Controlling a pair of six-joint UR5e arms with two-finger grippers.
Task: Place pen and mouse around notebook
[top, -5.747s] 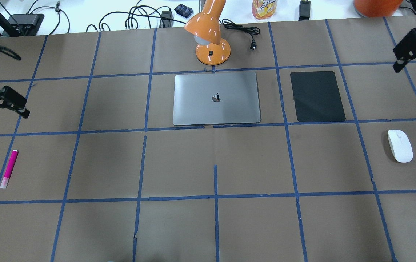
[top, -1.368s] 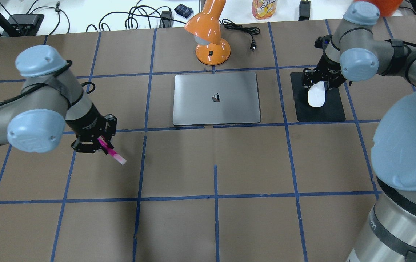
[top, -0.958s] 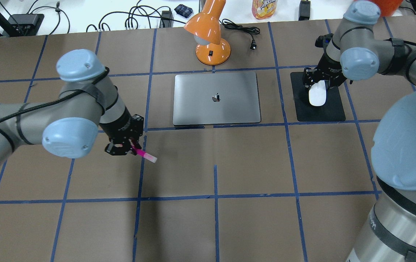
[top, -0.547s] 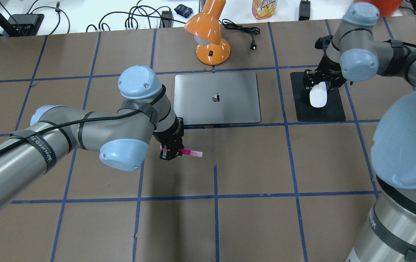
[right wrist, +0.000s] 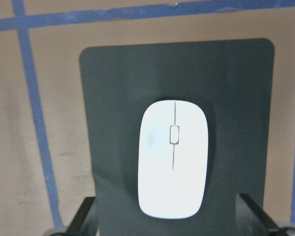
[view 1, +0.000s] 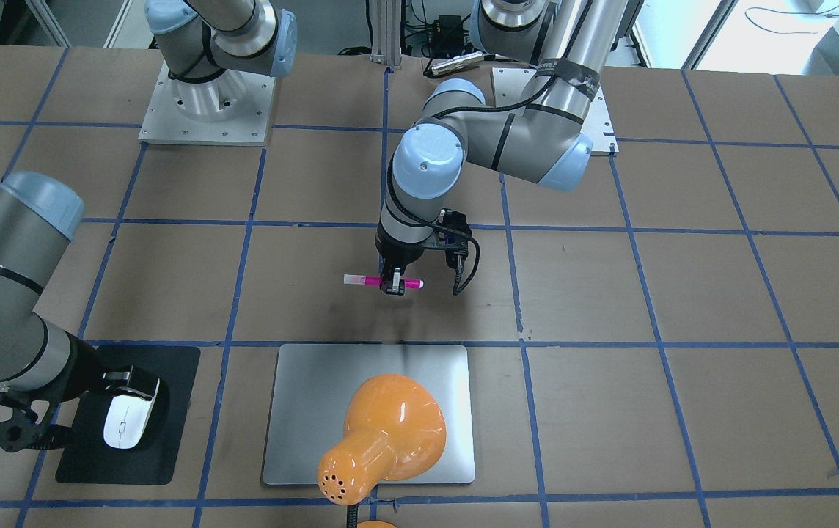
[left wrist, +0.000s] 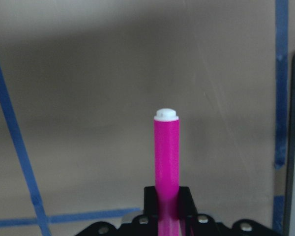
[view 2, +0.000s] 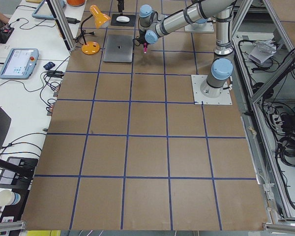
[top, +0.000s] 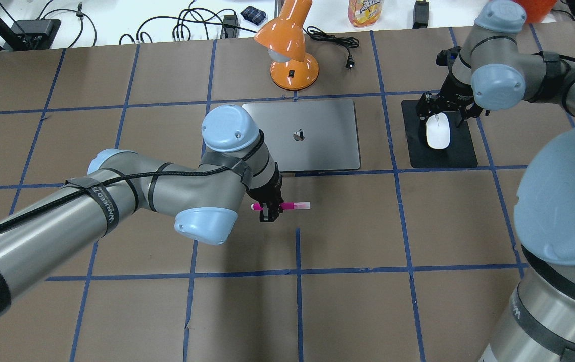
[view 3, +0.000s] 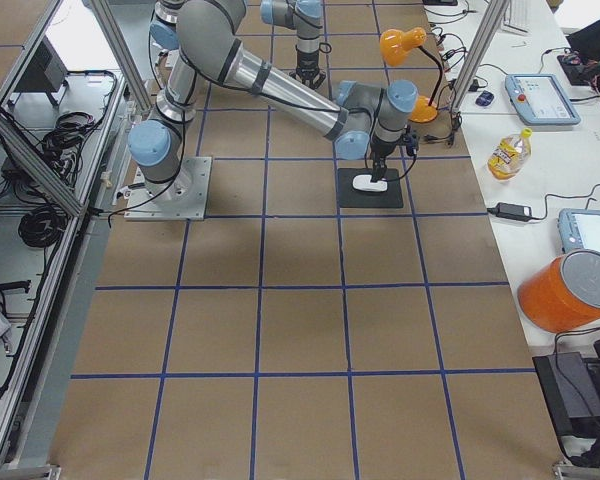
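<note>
The pink pen (top: 290,205) (view 1: 368,280) (left wrist: 167,152) hangs level just above the table, and my left gripper (top: 270,209) (view 1: 392,285) is shut on its middle. It sits in front of the near edge of the silver-grey notebook (top: 317,146) (view 1: 295,411). The white mouse (top: 438,131) (view 1: 125,422) (right wrist: 173,157) lies flat on a black mat (top: 456,153) (right wrist: 236,88) to the right of the notebook. My right gripper (top: 441,111) (right wrist: 169,214) is above the mouse and open, its fingers (right wrist: 86,214) spread wide of the mouse's sides.
An orange desk lamp (top: 290,55) (view 1: 386,433) stands behind the notebook, its cord (top: 335,42) trailing right. A drink bottle (top: 365,11) and cables (top: 187,25) lie beyond the far edge. Blue tape lines cross the brown table.
My left arm has carried the pen rightward, from the left side to just in front of the notebook. The right gripper's fingers have spread off the mouse, which rests on the mat.
</note>
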